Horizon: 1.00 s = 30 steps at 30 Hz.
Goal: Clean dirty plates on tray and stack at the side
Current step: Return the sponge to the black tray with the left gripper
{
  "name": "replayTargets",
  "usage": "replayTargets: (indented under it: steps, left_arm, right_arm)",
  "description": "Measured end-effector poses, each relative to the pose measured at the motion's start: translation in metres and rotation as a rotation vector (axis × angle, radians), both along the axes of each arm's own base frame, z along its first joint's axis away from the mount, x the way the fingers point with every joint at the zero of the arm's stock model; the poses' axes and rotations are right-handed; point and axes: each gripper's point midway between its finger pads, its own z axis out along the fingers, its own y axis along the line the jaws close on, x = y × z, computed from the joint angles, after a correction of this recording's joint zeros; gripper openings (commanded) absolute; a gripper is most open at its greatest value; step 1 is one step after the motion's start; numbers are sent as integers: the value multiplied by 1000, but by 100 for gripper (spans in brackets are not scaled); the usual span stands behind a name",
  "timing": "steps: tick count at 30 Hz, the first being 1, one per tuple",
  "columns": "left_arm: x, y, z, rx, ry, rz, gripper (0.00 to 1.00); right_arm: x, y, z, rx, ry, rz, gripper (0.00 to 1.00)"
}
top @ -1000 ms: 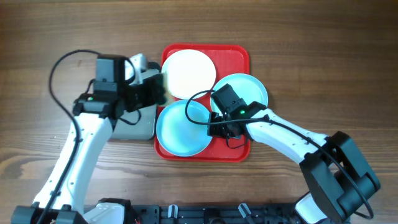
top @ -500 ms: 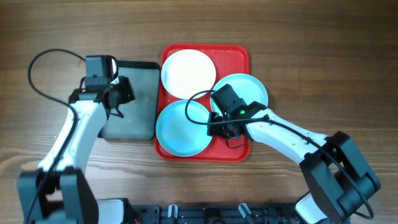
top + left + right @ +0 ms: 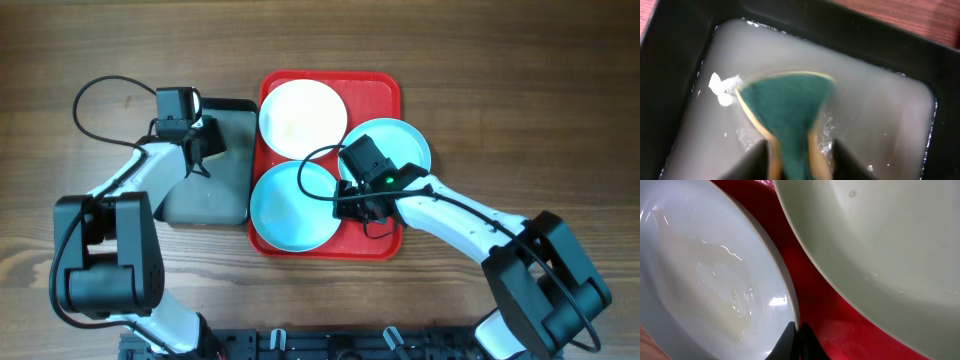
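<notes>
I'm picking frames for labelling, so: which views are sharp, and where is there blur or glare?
Overhead: sharp, evenly lit, only soft shadows. Left wrist: blurred throughout, the green sponge and grey tray soft-edged. Right wrist: very close yet fairly crisp, with small glare streaks on the aqua plate in the red tray.

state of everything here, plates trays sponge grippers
white plate: flat in red tray, unstacked
front blue plate: in tray, smeared
right blue plate: overhanging tray's right edge
sponge: between fingers of left gripper
grey tray: wet inside
right gripper: shut at front blue plate's rim
</notes>
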Motion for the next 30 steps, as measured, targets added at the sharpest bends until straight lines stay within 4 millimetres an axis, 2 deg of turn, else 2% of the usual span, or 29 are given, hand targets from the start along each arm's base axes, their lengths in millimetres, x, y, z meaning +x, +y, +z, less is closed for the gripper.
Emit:
replayTargets:
  steps: [3,4,5,7,8,9,11,12,15,16,18,20,24,30]
  left_arm:
    - [3,0,2,0,-15,-4,61]
    - [3,0,3,0,-18,-4,68]
    - [4,0,6,-1,-25,-2,69]
    - [7,0,22,0,-64,-3,72]
    - [9,0,32,3,-90,-6,78]
    - [13,0,60,4,-159,-5,84]
    - [15,0,100,4,-256,-3,100]
    - [14,-1,139,7,-357,-6,100]
    - [7,-1,200,10,-512,-5,100]
    - [1,-1,223,12,-569,-5,100]
    - [-5,-1,248,13,-631,-5,100]
    - [-9,-1,256,13,-652,-5,100]
    - [-13,-1,247,13,-613,-5,100]
    - [-29,-2,216,9,-471,-5,100]
  right_arm:
    - [0,0,0,3,2,0,26]
    - [0,1,0,4,1,1,31]
    - [0,1,0,5,0,5,36]
    - [0,2,1,7,1,3,42]
    - [0,2,1,8,1,3,43]
    - [0,2,1,8,1,3,43]
    - [0,2,1,7,1,3,43]
    - [0,2,1,7,1,3,43]
    - [-1,1,-1,5,5,0,36]
    - [-1,1,-3,1,13,-4,31]
    - [-1,1,-7,-3,21,-8,16]
    - [0,2,-9,-1,23,-20,4]
    - [1,2,-9,-1,20,-22,4]
    - [0,1,-9,-3,25,-21,4]
